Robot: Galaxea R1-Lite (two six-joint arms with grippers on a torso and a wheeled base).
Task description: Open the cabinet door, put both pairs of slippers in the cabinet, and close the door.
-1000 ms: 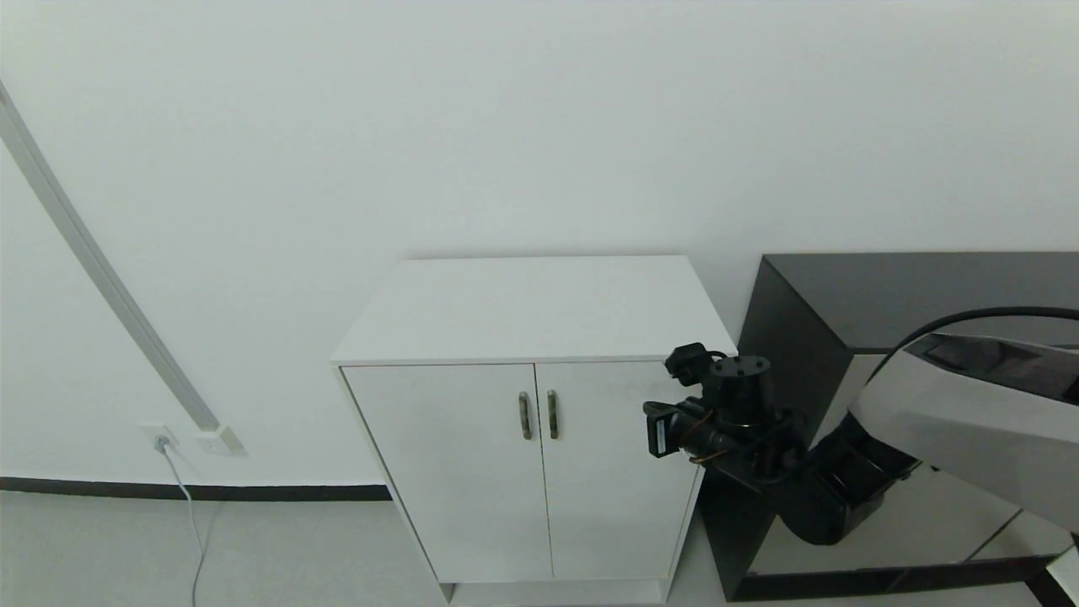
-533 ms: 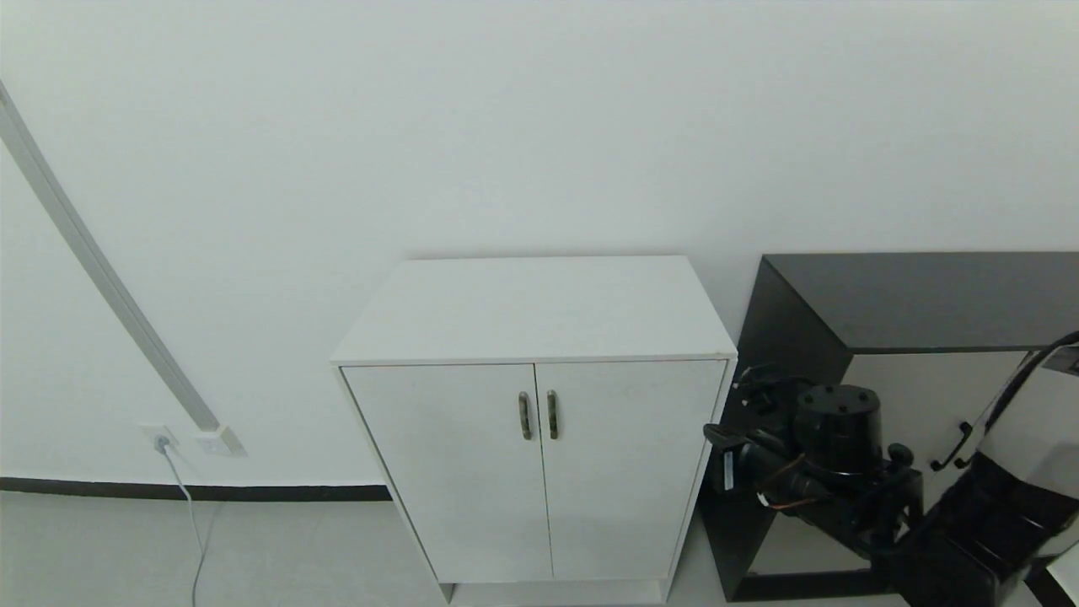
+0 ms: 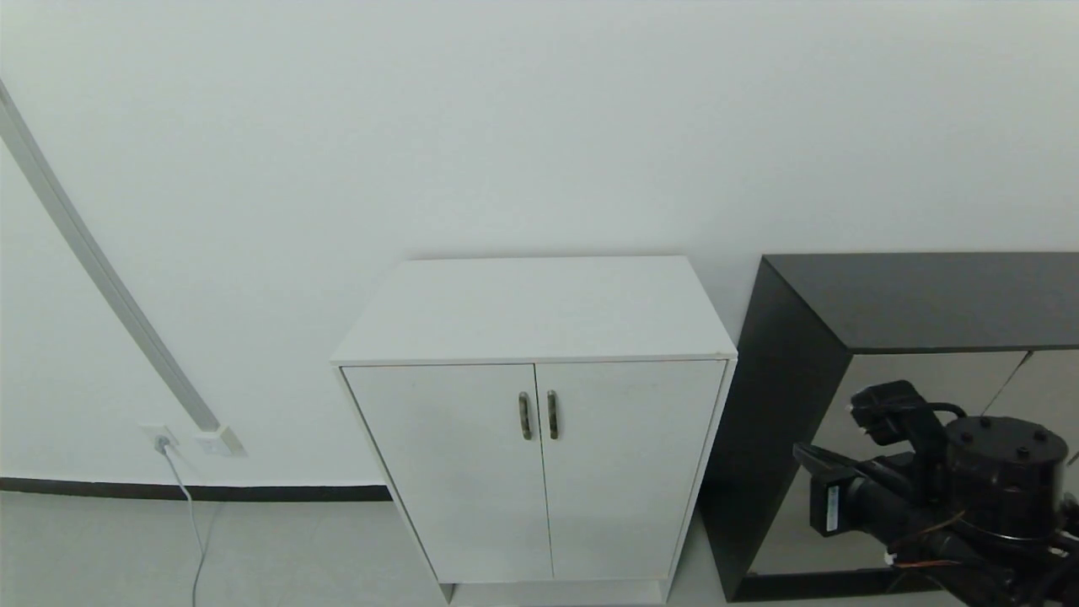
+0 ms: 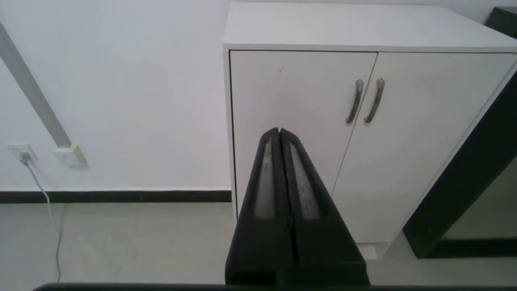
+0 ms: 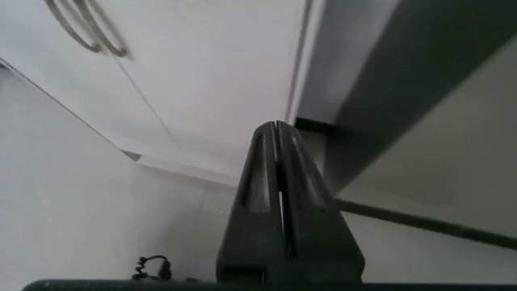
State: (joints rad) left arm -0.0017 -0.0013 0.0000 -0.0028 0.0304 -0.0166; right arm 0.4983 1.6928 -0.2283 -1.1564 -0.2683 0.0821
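Cabinet [image 3: 531, 312] doors are both shut, the left door [image 3: 455, 464] and right door [image 3: 624, 464] meeting at a centre seam with the two upright handles [image 3: 538, 415] side by side on either side of it. The white cabinet stands on the floor [image 3: 278, 548] against the wall [image 3: 539, 126].

The left gripper [image 4: 279, 132] has its jaws pressed together with nothing between them. The cabinet stands well beyond its tips, which line up with the left door; the handles lie off to the side, toward the right door.

The right gripper [image 5: 276, 125] also has its jaws together and empty. It sits to the right of the cabinet, in front of the black unit [image 3: 784, 405] a little apart from the cabinet's right side. Beyond its tips lies the foot of the cabinet, where the white side faces the black unit.

Far to the left of both, a grey trunking [image 3: 93, 253] slants down the wall to a socket [image 3: 158, 438], from which a cable [image 3: 195, 523] drops past the dark skirting [image 3: 194, 489].
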